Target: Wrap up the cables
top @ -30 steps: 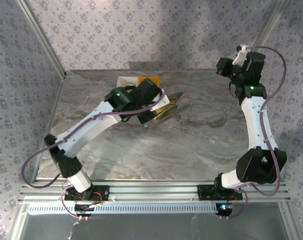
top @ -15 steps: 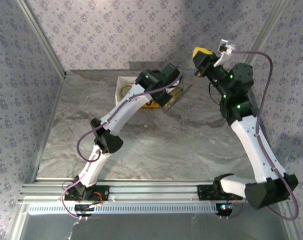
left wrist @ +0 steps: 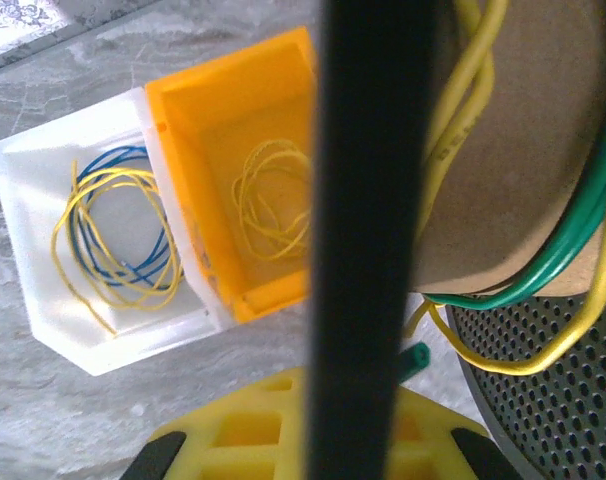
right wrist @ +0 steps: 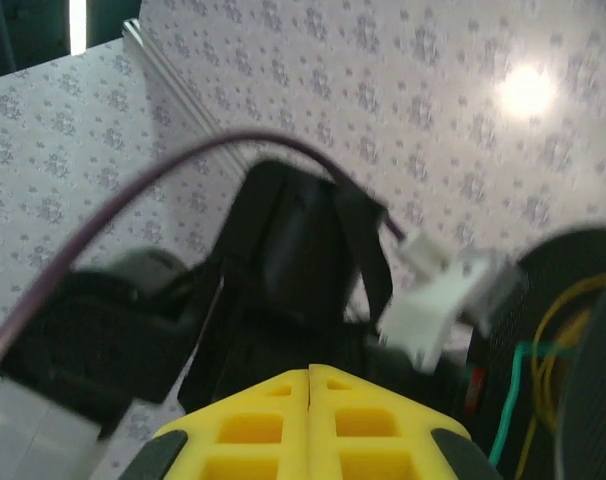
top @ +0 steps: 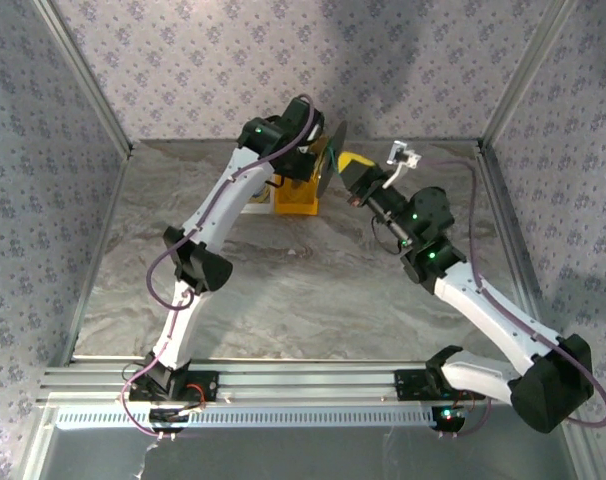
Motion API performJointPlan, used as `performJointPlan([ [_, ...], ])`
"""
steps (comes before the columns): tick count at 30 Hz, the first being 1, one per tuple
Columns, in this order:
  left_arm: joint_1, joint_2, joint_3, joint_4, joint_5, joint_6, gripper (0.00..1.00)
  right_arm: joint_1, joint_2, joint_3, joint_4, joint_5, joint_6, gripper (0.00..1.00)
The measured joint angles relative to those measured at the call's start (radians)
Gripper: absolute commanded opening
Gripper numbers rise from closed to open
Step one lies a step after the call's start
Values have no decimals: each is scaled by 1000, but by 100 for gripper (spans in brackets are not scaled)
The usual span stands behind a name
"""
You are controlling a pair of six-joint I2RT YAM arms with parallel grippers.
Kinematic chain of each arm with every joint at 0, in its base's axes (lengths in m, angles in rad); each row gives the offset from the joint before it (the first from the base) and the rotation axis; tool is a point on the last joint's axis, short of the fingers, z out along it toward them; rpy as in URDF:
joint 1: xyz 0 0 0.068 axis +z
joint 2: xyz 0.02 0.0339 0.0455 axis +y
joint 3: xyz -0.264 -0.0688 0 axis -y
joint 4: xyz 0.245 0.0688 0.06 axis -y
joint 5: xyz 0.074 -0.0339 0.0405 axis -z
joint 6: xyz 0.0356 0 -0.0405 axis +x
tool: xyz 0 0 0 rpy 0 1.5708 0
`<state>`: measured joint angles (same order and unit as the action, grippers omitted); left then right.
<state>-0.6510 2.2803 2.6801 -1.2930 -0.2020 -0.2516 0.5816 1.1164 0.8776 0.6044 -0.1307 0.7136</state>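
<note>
L pincer [left wrist: 355,420] clenched on dark grey round spool [left wrist: 368,150], spool carrying thin teal-green and yellow cables [left wrist: 583,215], R pincer [right wrist: 309,385] clenched on teal-green cable

So we've got a grey marble-look table [top: 313,290] boxed in by floral wallpaper walls [top: 183,60]. Toward the back there's an orange bin [left wrist: 218,120] right up against a white bin [left wrist: 33,170], touching side by side. Above them we see a dark spool [top: 329,163] with a brown core [left wrist: 513,150] and a perforated flange [left wrist: 553,400].

Grey marbled table [top: 313,290] with orange bin [left wrist: 213,140] beside white bin [left wrist: 18,180].
</note>
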Motion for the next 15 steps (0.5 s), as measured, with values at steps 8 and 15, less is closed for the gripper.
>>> performJointPlan([
  [8, 32, -48, -20, 138, 95, -93, 0, 20, -75, -259, 79, 121, 150, 0],
  [15, 32, -151, -67, 287, 230, -186, 0, -64, -131, -333, 160, 162, 260, 0],
])
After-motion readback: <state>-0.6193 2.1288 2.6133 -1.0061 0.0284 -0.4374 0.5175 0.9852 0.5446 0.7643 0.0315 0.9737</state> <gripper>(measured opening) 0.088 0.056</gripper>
